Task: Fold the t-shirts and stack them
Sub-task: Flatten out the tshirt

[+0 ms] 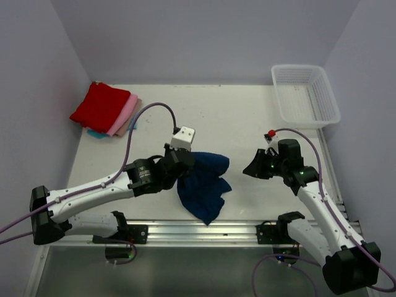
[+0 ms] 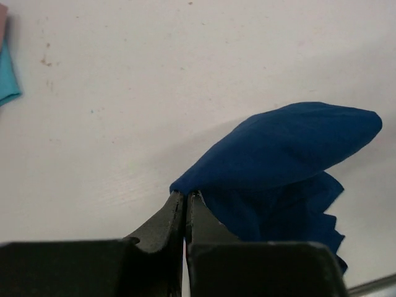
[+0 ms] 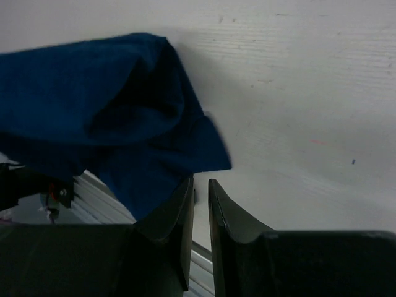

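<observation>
My left gripper [image 2: 185, 197] has its jaws pressed together on a pinched edge of the navy blue cloth t-shirt [image 2: 284, 145]. My right gripper [image 3: 200, 185] shows only a narrow slit between its jaws, with nothing in it, and the shirt's loose hem lies just beside it.

The shirt is bunched between my two arms, near the front of the white table [image 1: 235, 117]. It is light and limp, so it will sag and slide rather than hold a shape. I judge a second hold on a free corner or the hem is needed to spread it.

Its long axis runs far to near, with the drooping tip pointing at the near edge. No chest print shows. The folded red, pink and teal tees [image 1: 102, 106] lie well apart at the far left.
</observation>
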`<state>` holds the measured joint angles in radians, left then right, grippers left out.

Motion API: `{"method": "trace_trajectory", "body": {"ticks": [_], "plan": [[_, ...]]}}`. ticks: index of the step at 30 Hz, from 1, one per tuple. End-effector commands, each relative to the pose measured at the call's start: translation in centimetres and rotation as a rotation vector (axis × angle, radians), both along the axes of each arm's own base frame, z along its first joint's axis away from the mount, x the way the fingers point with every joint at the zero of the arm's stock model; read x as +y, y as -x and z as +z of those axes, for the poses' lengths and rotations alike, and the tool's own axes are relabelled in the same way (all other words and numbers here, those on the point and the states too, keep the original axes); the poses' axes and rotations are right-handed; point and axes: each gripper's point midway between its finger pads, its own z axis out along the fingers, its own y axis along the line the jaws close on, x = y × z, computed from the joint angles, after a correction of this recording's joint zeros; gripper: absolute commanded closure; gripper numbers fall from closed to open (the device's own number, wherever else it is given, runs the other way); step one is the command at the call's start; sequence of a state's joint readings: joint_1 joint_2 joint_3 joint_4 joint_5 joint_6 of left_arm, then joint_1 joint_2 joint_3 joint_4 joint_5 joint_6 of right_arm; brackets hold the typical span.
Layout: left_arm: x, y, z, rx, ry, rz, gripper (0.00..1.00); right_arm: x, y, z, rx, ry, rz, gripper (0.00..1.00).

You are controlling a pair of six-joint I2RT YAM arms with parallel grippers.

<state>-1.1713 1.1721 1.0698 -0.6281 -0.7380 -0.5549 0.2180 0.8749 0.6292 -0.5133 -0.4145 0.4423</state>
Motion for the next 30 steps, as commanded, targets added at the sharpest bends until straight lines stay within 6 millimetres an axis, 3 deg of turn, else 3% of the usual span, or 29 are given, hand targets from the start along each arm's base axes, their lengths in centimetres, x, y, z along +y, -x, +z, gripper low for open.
{"method": "trace_trajectory", "body": {"ticks": [1,3,4,12,16,19,21,22,23,25,26,27,28,30], "plan": [[2.0,-3.8,0.8,-0.088,-0.008,0.083,1.0,2.1,2.2,2.2,-0.026,-0.107,0.136,0.79],[2.2,-5.2,-0.1,-0.093,-0.001,0.092,1.0,2.4,2.6,2.4,-0.02,-0.127,0.149,0.78],[3.3,-6.5,-0.4,-0.089,0.003,0.132,1.0,2.6,2.9,2.7,-0.027,-0.139,0.159,0.78],[4.9,-12.8,-3.9,-0.078,0.113,0.239,1.0,3.6,4.1,1.1,0.011,-0.16,0.208,0.76],[5.4,-16.2,-3.9,-0.109,0.187,0.274,1.0,4.4,4.7,1.5,0.001,-0.167,0.263,0.8],[4.5,-19.1,-3.1,-0.121,0.247,0.245,1.0,5.1,4.4,2.5,-0.038,-0.155,0.284,0.82],[4.1,-20.7,-4.3,-0.095,0.232,0.239,1.0,5.4,3.7,2.9,-0.051,-0.137,0.274,0.82],[3.9,-22.0,-3.2,-0.108,0.247,0.24,1.0,6.0,3.4,3.7,-0.069,-0.136,0.287,0.82],[3.6,-22.8,-4.8,-0.075,0.222,0.23,1.0,6.3,2.8,4.1,-0.086,-0.132,0.285,0.8],[3.0,-24.6,-4.3,-0.073,0.239,0.207,1.0,7.0,1.4,4.1,-0.089,-0.08,0.277,0.65],[2.0,-25.1,-5.2,-0.056,0.25,0.162,1.0,7.3,0.9,4.0,-0.097,-0.056,0.284,0.62],[1.6,-25.6,-5.2,-0.055,0.266,0.132,1.0,7.6,0.2,2.8,-0.062,-0.019,0.288,0.58],[0.8,-26.2,-4.6,-0.065,0.285,0.096,1.0,8.0,-1.0,3.2,-0.091,0.029,0.272,0.52],[-0.4,-26.5,-5.4,-0.034,0.297,0.04,1.0,8.1,-2.6,2.3,-0.08,0.1,0.25,0.48]]}}
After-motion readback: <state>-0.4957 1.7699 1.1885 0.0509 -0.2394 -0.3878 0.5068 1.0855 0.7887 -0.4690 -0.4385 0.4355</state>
